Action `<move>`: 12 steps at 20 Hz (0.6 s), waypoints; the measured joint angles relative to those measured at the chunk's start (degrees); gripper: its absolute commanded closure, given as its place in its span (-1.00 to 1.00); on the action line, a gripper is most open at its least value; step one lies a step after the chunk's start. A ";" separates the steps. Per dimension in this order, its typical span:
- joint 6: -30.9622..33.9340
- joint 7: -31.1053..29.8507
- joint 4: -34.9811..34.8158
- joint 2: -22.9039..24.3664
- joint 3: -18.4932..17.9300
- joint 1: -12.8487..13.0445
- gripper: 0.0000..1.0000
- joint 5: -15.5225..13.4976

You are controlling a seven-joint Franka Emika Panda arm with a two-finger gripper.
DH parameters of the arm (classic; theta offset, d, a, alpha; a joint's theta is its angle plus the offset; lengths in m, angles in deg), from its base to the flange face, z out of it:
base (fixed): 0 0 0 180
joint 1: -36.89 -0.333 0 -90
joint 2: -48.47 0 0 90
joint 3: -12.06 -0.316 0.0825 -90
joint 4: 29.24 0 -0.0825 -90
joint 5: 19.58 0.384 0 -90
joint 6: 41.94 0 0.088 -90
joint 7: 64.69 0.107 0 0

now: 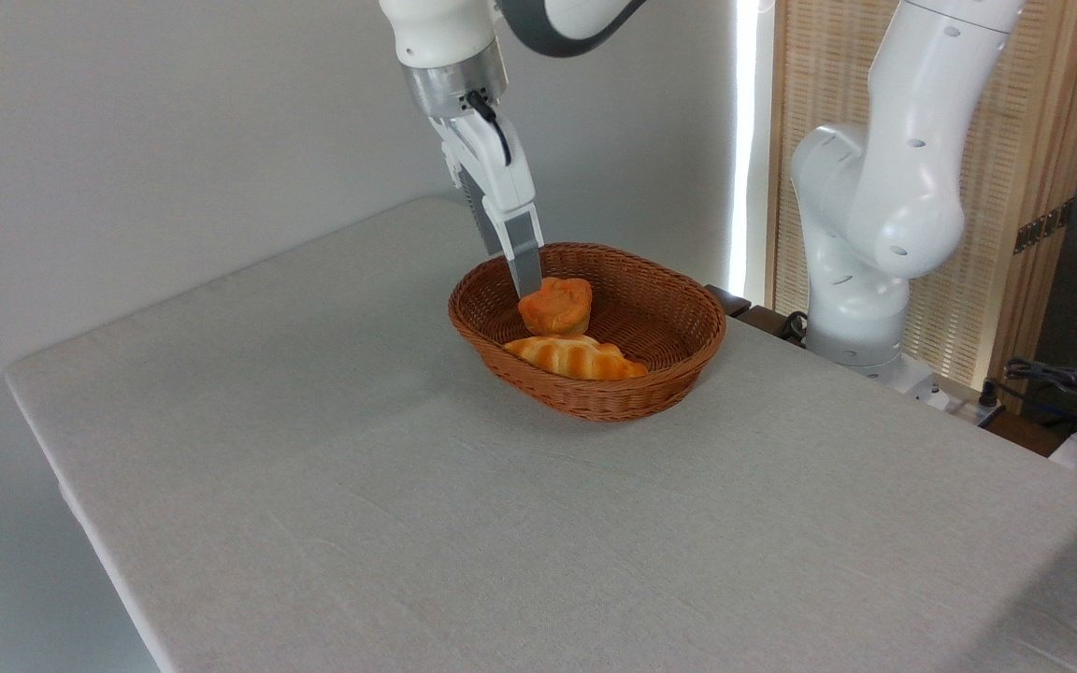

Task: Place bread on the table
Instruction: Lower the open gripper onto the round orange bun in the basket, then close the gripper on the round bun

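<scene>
Jaws' spread cannot be told; gripper (527, 280) touches bread (555, 307) in basket (595, 393).

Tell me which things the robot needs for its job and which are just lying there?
Needed: small round orange-brown muffin-shaped bun; grey-beige cloth-covered table; the arm's tool, beside the bun; brown wicker oval basket holding it.

Just lying there: long golden ridged loaf; cables at right.

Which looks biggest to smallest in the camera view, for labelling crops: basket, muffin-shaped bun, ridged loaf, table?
1. Table, by far the largest.
2. Wicker basket.
3. Ridged loaf, longer than the bun.
4. Muffin-shaped bun, smallest, though taller than the loaf; the gripper finger partly overlaps its left edge.
</scene>
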 measured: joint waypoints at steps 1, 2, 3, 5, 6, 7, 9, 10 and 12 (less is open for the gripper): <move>0.00 0.53 -0.84 0.02 0.03 1.27 -1.00 0.00; 0.00 1.09 -1.60 0.04 0.04 2.44 -1.00 0.00; 0.00 1.63 -2.23 0.06 0.05 3.57 -1.00 0.00; 0.00 2.57 -3.19 0.06 0.06 5.58 -1.00 0.03; 0.00 3.10 -3.69 0.07 0.07 6.18 -1.00 0.06; 0.00 4.12 -4.26 0.06 0.07 6.50 -1.00 0.12; 0.00 6.62 -5.41 -0.02 0.34 6.77 -1.00 0.35; 0.00 7.22 -5.84 -0.20 0.76 6.82 -1.00 0.43; -0.01 7.57 -6.37 -0.80 1.82 6.90 -1.00 0.52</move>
